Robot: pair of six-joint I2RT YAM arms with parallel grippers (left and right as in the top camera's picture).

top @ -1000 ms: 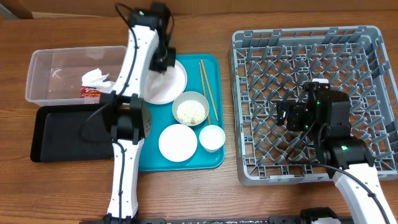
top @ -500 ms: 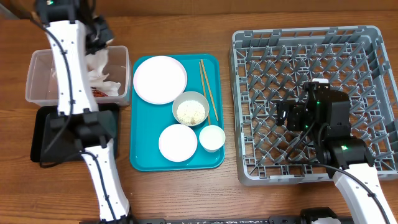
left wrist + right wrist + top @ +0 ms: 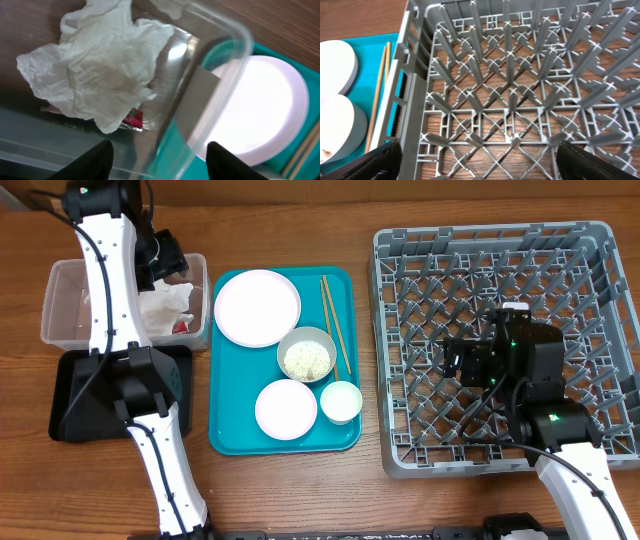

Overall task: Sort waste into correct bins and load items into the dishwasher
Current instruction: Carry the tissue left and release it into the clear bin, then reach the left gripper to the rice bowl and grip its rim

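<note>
Only illegible print on red wrapper [image 3: 132, 119] beneath crumpled napkin [image 3: 95, 70]

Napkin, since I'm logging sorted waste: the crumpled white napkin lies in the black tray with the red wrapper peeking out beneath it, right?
Not the black tray: the crumpled white napkin lies in the clear tub, with the red wrapper peeking out beneath it. The left wrist view shows it.

Red snack wrapper [image 3: 133, 119] mostly hidden under napkin [image 3: 95, 75], plate [image 3: 265, 110] partly behind clear tub [image 3: 200, 95]
</note>
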